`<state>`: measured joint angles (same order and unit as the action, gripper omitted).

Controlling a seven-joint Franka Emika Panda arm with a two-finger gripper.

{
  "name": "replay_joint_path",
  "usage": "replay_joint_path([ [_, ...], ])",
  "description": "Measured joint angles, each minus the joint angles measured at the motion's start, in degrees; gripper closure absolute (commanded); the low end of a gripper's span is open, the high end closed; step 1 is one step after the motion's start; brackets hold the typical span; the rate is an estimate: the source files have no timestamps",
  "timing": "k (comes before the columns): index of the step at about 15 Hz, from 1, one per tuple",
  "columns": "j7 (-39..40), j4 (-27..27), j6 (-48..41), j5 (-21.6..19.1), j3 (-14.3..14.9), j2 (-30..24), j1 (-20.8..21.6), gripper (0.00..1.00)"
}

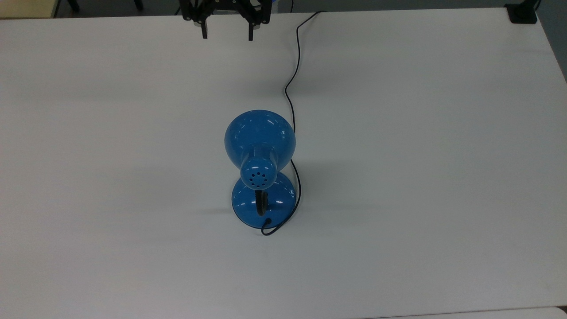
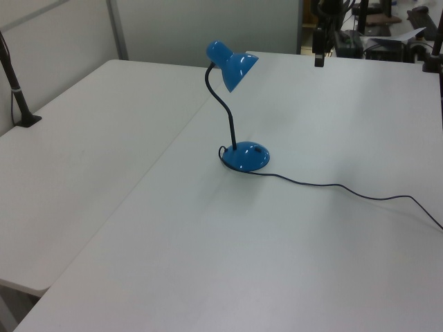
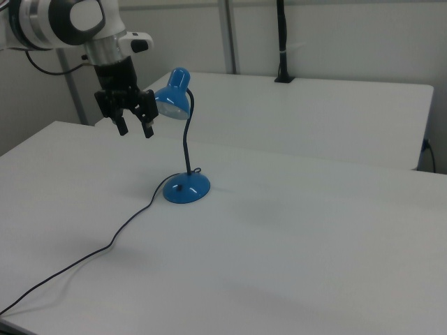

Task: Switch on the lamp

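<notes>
The blue lamp (image 1: 260, 140) stands in the middle of the white table (image 1: 421, 133), its dome shade over the round base (image 1: 279, 201) and its black gooseneck (image 2: 225, 117) curving up. It also shows as lamp (image 2: 231, 64) and lamp (image 3: 174, 95); no light shows under the shade. A thin black cord (image 1: 293, 75) runs from the base toward the top view's upper edge. My gripper (image 1: 227, 34) hangs open at the top view's upper edge, well apart from the lamp and holding nothing. In the right view the gripper (image 3: 135, 128) sits to the right view's left of the shade.
A second white table (image 2: 90, 138) adjoins on the left view's left. A black post clamp (image 2: 26, 119) stands on its edge, and a black clamp (image 1: 522, 13) sits at the top view's upper right corner. Cluttered equipment (image 2: 387, 34) lies beyond the table.
</notes>
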<state>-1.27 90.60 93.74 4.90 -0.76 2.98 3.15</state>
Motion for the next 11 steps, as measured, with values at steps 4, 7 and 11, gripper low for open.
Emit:
replay_joint_path([
  [4, 0.0, 0.0, 0.0, 0.0, 0.0, 0.0, 0.0, 0.94],
  [7, 0.0, 0.0, 0.0, 0.0, 0.0, 0.2, 0.0, 1.0],
  [11, 0.0, 0.1, 0.0, 0.0, 0.0, 0.4, 0.1, 1.0],
])
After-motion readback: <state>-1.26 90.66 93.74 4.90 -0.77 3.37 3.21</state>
